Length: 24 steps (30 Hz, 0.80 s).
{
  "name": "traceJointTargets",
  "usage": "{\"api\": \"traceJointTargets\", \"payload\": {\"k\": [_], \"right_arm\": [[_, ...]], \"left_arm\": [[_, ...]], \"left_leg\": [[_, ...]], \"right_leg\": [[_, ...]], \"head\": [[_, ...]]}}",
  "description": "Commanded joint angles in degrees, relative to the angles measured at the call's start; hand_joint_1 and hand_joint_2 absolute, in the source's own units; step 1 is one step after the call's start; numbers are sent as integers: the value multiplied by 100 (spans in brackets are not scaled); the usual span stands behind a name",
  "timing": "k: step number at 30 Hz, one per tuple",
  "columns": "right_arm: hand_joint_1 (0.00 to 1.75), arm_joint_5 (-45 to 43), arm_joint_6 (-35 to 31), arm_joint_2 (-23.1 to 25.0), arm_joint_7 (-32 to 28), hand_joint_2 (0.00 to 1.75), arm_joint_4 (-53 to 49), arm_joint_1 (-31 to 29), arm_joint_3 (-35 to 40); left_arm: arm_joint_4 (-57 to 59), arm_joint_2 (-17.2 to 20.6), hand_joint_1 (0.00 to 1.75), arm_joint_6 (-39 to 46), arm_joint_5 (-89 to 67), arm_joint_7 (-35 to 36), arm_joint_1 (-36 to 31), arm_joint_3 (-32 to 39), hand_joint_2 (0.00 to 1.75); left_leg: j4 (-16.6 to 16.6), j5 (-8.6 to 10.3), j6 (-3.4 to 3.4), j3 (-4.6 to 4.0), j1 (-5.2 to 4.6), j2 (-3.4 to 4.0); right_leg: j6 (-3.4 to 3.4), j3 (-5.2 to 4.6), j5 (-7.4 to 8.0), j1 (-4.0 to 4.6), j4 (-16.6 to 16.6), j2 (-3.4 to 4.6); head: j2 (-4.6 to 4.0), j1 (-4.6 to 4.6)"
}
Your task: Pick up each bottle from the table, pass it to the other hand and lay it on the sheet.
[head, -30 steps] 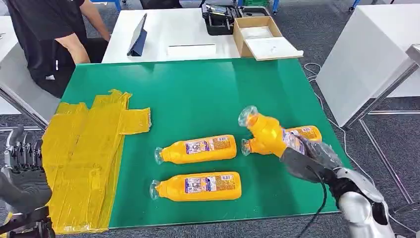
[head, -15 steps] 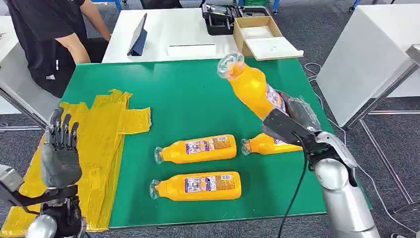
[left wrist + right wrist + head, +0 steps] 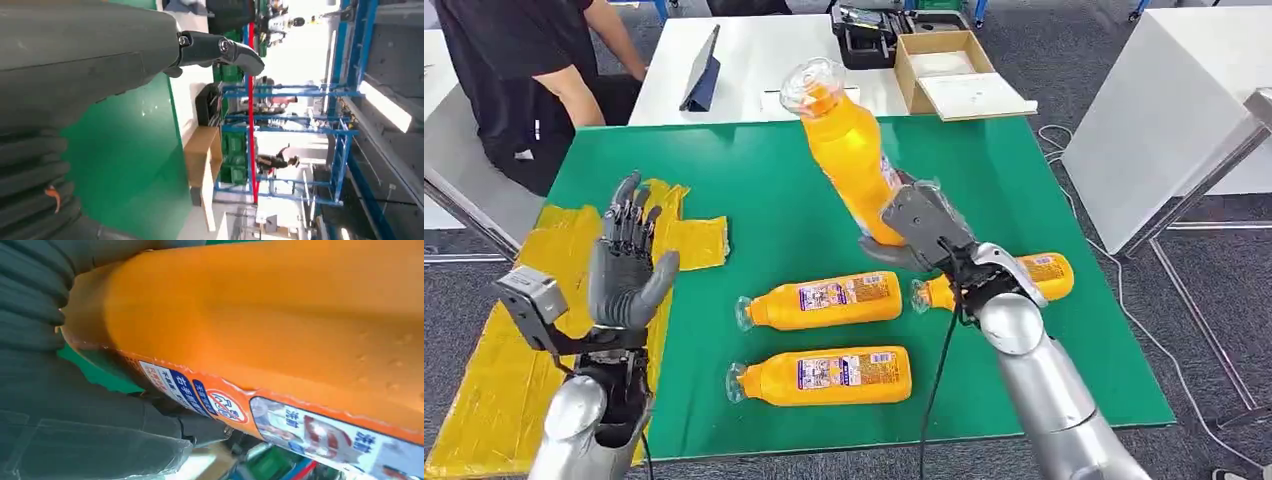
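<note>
The right hand [image 3: 921, 232] grips the orange bottle [image 3: 848, 150] up in the air. The left hand [image 3: 629, 268] waits with fingers apart, holding nothing. I think next it takes the bottle.

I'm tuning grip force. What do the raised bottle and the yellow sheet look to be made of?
The raised bottle in the right hand looks like smooth, glossy orange plastic with a clear cap and a printed label. The yellow sheet looks like thin, crinkled plastic film, judging by its creases and ragged edges.
</note>
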Motion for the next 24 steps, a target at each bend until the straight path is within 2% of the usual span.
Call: {"api": "traceJointTargets", "payload": {"k": [1,8,18,24], "right_arm": [[175,-818,114,377,193,175,-156,-76,304],[175,-1536,288,474,289,175,158,-329,509],[175,-1819,223,507,299,175,704,-616,569],[175,-1410,195,489,441,175,1539,-818,757]], "left_arm": [[796,-23,0,343,-255,-113,-418,-524,175],[644,39,0,443,-221,-180,-385,-783,175],[408,102,0,442,232,-155,-312,-842,175],[125,217,0,178,935,-36,-266,-938,175]], "left_leg": [[-1,-1,-19,6,2,-6],[1,-1,-14,-1,1,2],[0,-1,-10,-5,1,6],[-1,-3,-13,-1,3,12]], "right_leg": [[-7,9,-4,2,0,-15],[-4,-1,-2,0,2,-6],[-3,-4,0,-1,1,1],[-4,2,1,1,-1,6]], "head": [[0,0],[0,2],[0,0],[0,0]]}}
